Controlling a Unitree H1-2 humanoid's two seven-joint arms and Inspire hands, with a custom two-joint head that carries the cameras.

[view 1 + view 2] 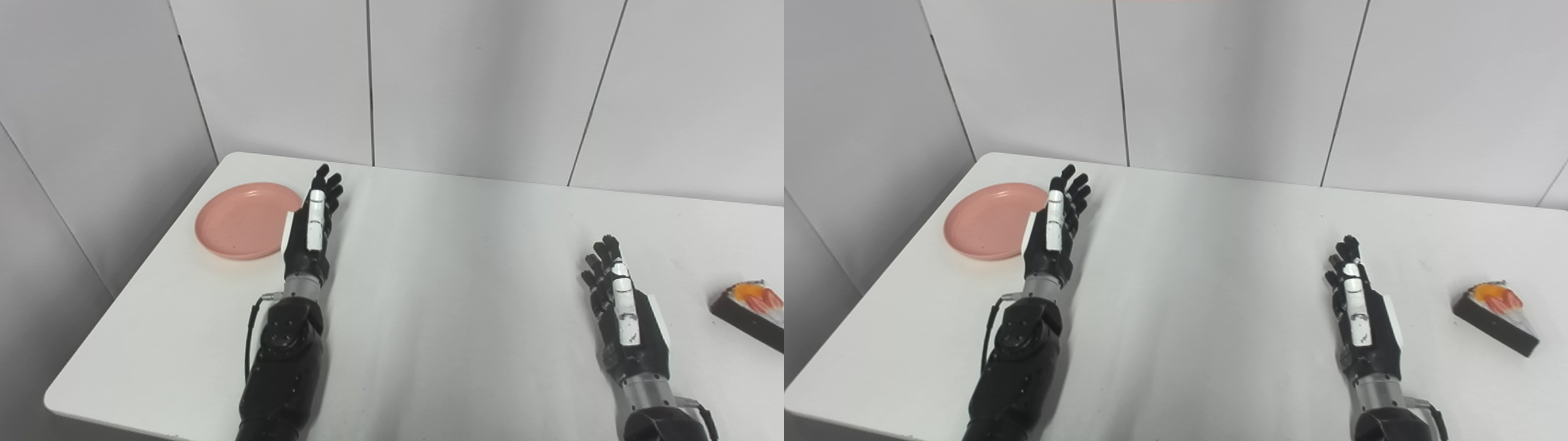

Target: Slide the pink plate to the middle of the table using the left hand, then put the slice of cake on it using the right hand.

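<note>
The left robot hand [311, 229] stands on edge just beside the pink plate [245, 222], fingers straight, holding nothing; the right robot hand [1360, 309] likewise, empty, well apart from the cake slice [1496, 317]

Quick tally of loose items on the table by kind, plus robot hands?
Pink plate: 1
Slice of cake: 1
Robot hands: 2, the left hand beside the plate and the right hand left of the cake, both open and empty
Total: 4
</note>
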